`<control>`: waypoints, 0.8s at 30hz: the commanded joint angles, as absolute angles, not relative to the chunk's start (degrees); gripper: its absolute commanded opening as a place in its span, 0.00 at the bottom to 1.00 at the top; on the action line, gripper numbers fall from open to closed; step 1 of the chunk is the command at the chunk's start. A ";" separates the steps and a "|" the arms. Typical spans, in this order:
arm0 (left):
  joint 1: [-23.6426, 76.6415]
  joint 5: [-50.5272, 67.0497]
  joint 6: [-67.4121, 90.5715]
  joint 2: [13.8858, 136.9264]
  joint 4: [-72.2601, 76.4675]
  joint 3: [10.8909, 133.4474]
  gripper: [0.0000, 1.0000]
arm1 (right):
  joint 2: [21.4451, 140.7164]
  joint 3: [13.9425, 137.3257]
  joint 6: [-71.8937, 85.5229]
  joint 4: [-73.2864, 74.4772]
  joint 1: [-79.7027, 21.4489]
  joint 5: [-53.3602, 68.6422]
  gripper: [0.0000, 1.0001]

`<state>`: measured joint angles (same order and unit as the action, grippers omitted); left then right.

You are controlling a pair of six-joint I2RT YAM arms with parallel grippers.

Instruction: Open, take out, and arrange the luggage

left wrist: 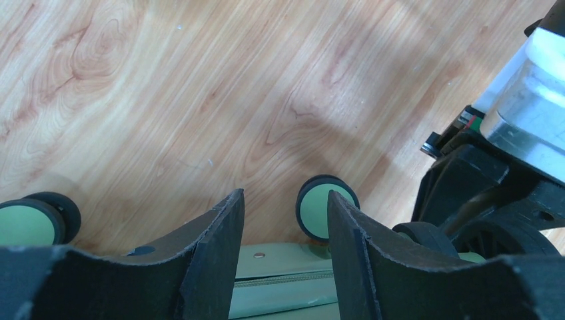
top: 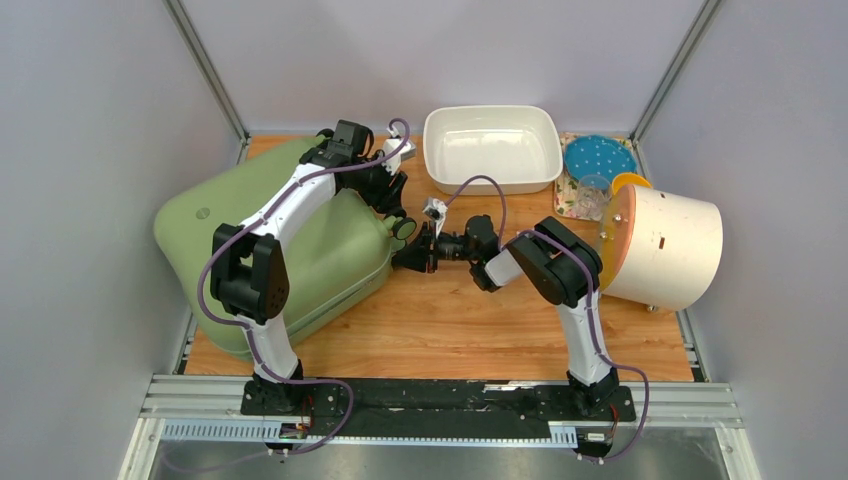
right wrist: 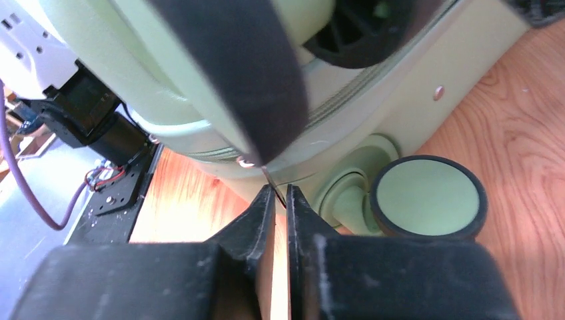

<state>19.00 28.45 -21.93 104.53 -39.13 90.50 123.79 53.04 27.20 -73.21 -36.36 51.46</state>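
Observation:
The sage-green luggage (top: 200, 230) lies flat on the left of the wooden table, its wheeled end toward the middle. My left gripper (top: 392, 190) hovers open over that end. In the left wrist view its fingers (left wrist: 285, 197) straddle the zipper seam of the luggage (left wrist: 280, 280) with a green wheel (left wrist: 323, 210) just beyond. My right gripper (top: 405, 258) sits at the luggage's right edge. In the right wrist view its jaws (right wrist: 280, 190) are drawn to a narrow slit round a thin dark zipper pull (right wrist: 270, 179), beside a wheel (right wrist: 428, 198) under the shell (right wrist: 413, 80).
A white tub (top: 490, 145) stands at the back centre. A cream cylinder with an orange end (top: 665, 245) lies at the right. A blue dotted disc (top: 600, 158) rests on a floral cloth behind it. Bare wood (top: 450, 320) lies in front of the arms.

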 commanded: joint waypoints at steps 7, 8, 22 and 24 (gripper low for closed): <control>17.32 32.25 -24.69 102.13 -44.30 87.63 0.56 | 123.48 54.40 28.29 -80.87 -34.11 47.02 0.00; 17.49 32.69 -25.05 101.69 -44.30 86.93 0.56 | 124.01 55.19 29.08 -79.82 -33.84 47.02 0.00; 17.32 33.75 -25.49 101.43 -44.56 85.61 0.56 | 124.81 60.03 36.65 -75.15 -30.59 43.77 0.00; 17.40 34.01 -25.31 101.78 -44.56 85.87 0.56 | 124.80 60.55 37.18 -74.45 -29.27 43.24 0.00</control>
<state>18.31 32.95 -23.53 103.39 -35.75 88.01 125.01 56.60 35.16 -72.66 -34.06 52.64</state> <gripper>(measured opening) 0.564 0.009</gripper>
